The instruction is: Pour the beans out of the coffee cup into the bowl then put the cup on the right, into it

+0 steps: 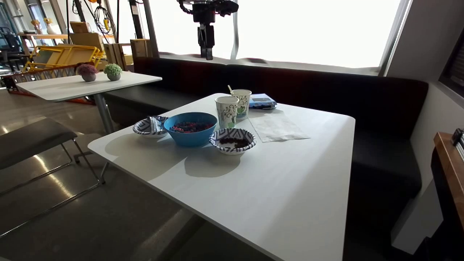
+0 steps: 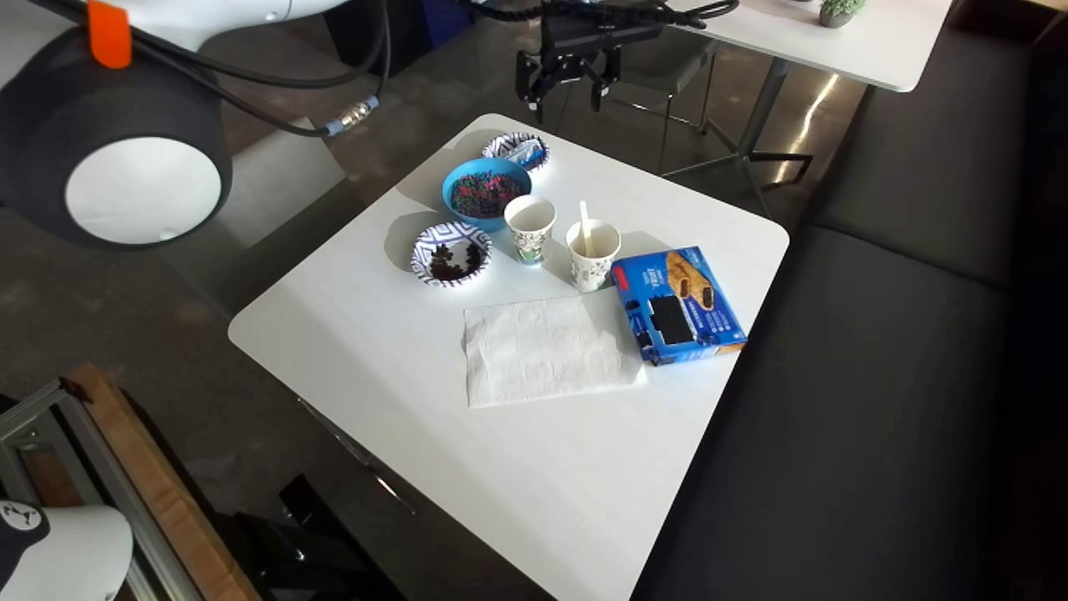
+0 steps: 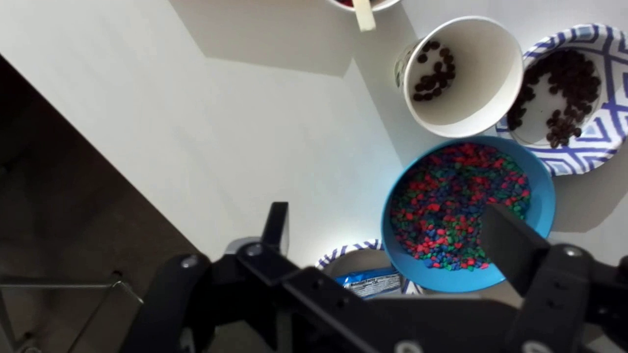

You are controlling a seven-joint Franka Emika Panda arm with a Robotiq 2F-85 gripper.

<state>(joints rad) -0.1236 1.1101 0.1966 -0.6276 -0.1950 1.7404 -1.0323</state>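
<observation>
Dark beans [image 3: 435, 78] are seen in the white leaf-printed paper cup [image 3: 473, 81], near the blue-patterned white paper bowl [image 3: 601, 122] where more are held; pouring judged unfinished; second white leaf-printed paper cup [image 2: 593, 267], set apart, not yet nested; tool [image 2: 567, 108] spread wide, nothing gripped

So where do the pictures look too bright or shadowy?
In an exterior view, the window is blown out to white and glare streaks the floor; in both exterior views, shadows fall beside the blue bowl; in the wrist view, an angular shadow crosses the white table beside the paper cup of beans.
</observation>
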